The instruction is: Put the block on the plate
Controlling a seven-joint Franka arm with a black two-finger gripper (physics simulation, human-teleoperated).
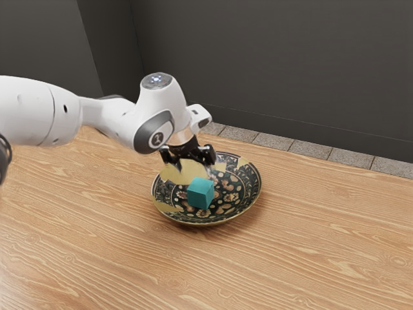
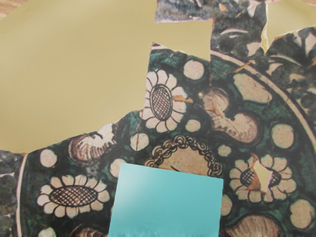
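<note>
Block (image 1: 201, 193) on the plate (image 1: 250, 183), inside the rim, sitting over the dark floral middle, and by my reading the placing is done bar the retreat. My gripper (image 1: 195, 170) hangs just above, its two fingers spread apart with nothing pinched between them. In the wrist view the block's pale top looms large, so it's near the hand, and here's the danger: a sideways swing now, before any height, and a fingertip could catch an edge and tip or drag it. Straight up, then, nice and slow! Next worry, the plate itself: its sides slope, so a nudge toward the rim could leave the block leaning, and if a finger snags that rim on the way out, plate and block could slide across the table (image 1: 303, 239) together. Shutting early would be another slip, as the closing fingers might clip the block's top. Lift first, clear the rim, then travel.
</note>
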